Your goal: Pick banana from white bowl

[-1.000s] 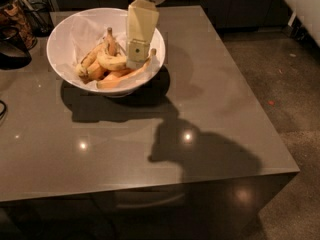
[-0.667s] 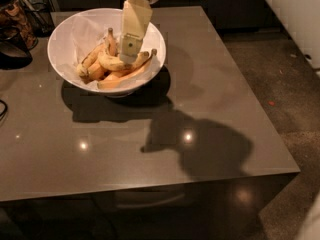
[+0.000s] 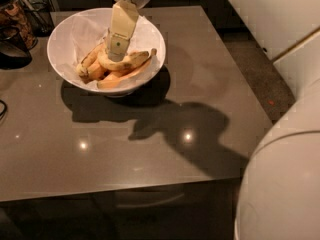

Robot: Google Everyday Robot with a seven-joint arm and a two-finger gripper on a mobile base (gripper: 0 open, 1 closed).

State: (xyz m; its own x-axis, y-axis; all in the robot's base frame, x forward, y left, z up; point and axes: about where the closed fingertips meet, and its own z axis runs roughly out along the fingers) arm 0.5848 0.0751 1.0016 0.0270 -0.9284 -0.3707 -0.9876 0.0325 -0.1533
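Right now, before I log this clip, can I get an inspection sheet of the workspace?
Surface: grey-brown table, glossy, crossed by a large shadow.
Job's things: banana resting in the white bowl among other bananas.
Clutter: dark objects at the table's far left corner.
Grippers: gripper above the bowl, over the banana pile.
Cables: dark curved line at the left edge, maybe a cord.
Surroundings: white panel to the right; white robot body in the near right corner.

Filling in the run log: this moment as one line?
hand: above white bowl, over banana | banana: lying in bowl, not lifted | bowl: on table
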